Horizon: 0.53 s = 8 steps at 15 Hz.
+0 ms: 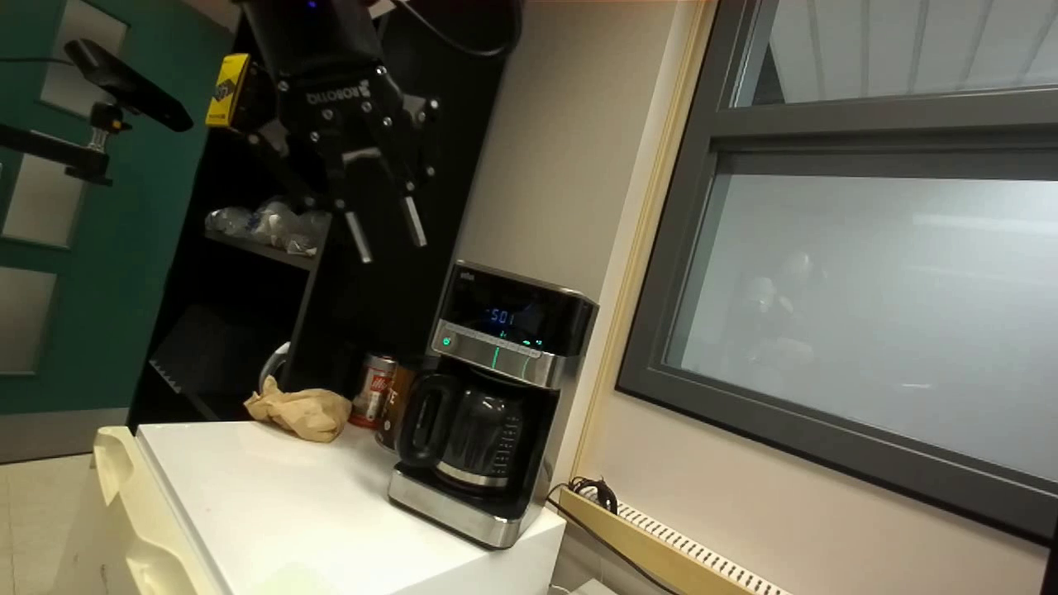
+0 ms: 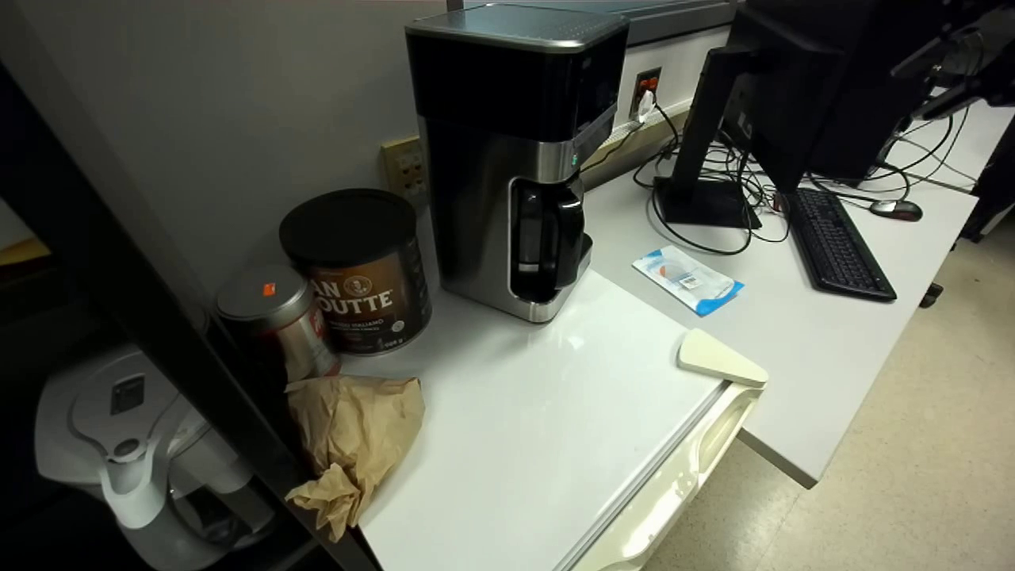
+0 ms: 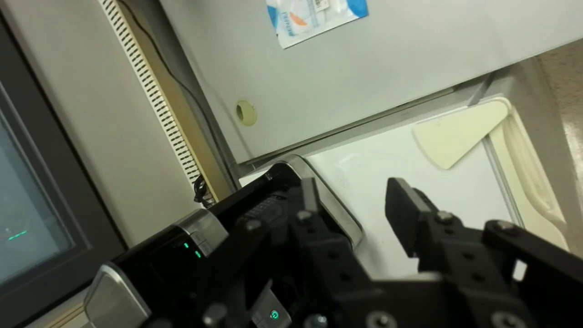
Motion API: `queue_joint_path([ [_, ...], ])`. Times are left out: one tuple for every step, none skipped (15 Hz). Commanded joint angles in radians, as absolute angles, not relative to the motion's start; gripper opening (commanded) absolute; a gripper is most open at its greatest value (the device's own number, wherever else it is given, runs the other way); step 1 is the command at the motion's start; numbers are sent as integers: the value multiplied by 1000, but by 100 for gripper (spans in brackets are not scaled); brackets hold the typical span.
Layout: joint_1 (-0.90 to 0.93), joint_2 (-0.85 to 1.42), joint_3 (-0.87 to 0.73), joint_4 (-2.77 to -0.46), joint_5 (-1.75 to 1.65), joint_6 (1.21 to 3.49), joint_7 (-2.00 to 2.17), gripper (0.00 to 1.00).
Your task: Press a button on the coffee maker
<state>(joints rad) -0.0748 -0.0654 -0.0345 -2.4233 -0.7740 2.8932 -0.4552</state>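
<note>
The coffee maker [image 1: 570, 330] is a boxy black and silver machine on a white cabinet top. It also shows in an exterior view [image 2: 492, 143] and at the lower left of the wrist view [image 3: 114, 296]. Its display [image 1: 501, 316] glows blue, above a silver button strip [image 1: 488, 347] with green lights. The round power button [image 1: 446, 340] is lit green and shows in the wrist view [image 3: 274, 314]. The dark carafe [image 1: 479, 430] sits inside. My gripper [image 1: 390, 235] is open and empty, above the machine's top level, not touching it. In the wrist view its fingers [image 3: 353, 200] hide part of the machine.
A red-silver can [image 1: 374, 388], a brown coffee tin [image 2: 365, 293] and a crumpled paper bag [image 2: 357, 436] stand beside the machine. A black shelf [image 1: 397, 165] rises behind. A window [image 1: 826, 289] and wall flank it. A desk [image 2: 793, 357] with a monitor [image 2: 714, 135] adjoins.
</note>
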Motion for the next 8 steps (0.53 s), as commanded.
queue_joint_path([
  [-120, 45, -61, -2334, -939, 3052, -415, 12],
  [-129, 69, -71, -2309, -984, 3093, -393, 5],
  [-136, 92, -81, -2283, -1024, 3127, -368, 1],
  [-140, 119, -92, -2252, -1056, 3161, -344, 0],
  [-140, 141, -103, -2225, -1078, 3186, -323, 0],
  [-138, 171, -115, -2192, -1095, 3214, -298, 0],
  [-134, 198, -125, -2163, -1102, 3234, -281, 1],
  [-128, 228, -134, -2134, -1100, 3252, -267, 1],
])
